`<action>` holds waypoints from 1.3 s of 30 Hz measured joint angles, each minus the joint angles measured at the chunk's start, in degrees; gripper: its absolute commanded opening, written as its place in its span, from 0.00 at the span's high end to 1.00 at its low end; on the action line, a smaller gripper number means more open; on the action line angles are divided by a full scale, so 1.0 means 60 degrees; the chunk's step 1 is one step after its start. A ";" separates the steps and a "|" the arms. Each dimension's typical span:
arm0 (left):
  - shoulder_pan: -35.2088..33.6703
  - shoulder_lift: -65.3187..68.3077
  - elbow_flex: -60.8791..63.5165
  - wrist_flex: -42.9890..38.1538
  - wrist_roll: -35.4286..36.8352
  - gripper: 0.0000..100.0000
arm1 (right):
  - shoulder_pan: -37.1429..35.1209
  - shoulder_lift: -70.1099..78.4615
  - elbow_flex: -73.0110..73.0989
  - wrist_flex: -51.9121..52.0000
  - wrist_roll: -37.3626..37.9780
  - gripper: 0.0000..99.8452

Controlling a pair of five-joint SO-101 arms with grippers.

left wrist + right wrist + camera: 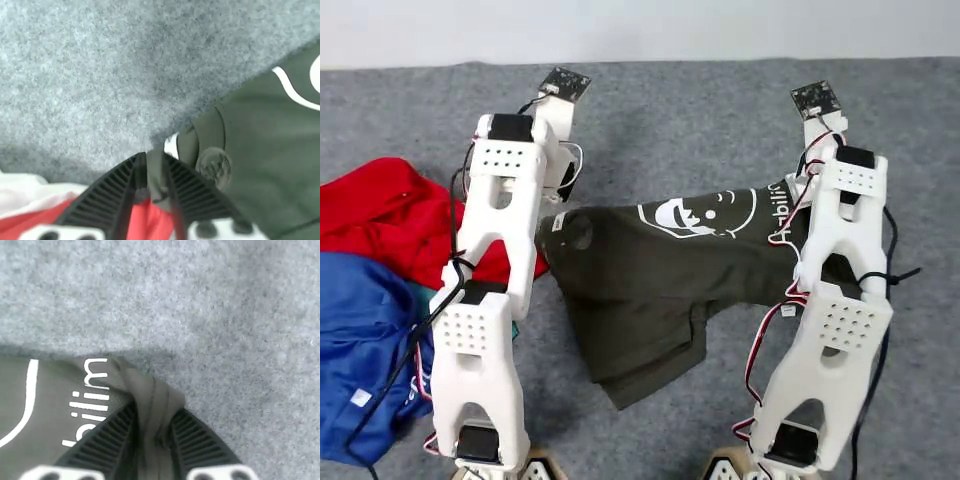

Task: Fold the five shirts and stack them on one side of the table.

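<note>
A dark olive shirt with a white print lies stretched between the two arms on the grey table. In the left wrist view my left gripper is shut on a pinched fold at the olive shirt's edge. My right gripper is shut on a bunched corner of the olive shirt beside the white lettering. From above, the left gripper holds the shirt's left end and the right gripper its right end. A red shirt and a blue shirt lie crumpled at the left edge.
The grey felt table top stretches bare behind the arms. A strip of teal cloth peeks out between the red and blue shirts. Red cloth shows under the left fingers.
</note>
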 measured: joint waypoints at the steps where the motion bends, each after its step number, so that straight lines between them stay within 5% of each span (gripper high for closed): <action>1: 0.0000 0.0000 -0.0132 0.0234 0.0000 0.89 | 0.0000 -0.0015 0.0000 0.0000 0.0000 0.79; 12: 0.0000 0.0000 -0.0645 0.1201 0.0000 0.89 | -0.0190 -0.1582 0.0000 0.0659 0.0000 0.75; 22: 0.0000 0.0000 -0.0645 0.1201 0.0000 0.89 | -0.0234 -0.2857 0.0000 0.3927 0.0000 0.75; 31: 0.0000 0.0000 -0.0645 0.1201 0.0000 0.89 | 0.0762 -0.2886 0.0000 0.6462 0.0015 0.85; 39: 0.0000 0.0000 -0.0645 0.1201 0.0000 0.89 | 0.1758 -0.1758 -0.0015 0.6740 0.0015 0.86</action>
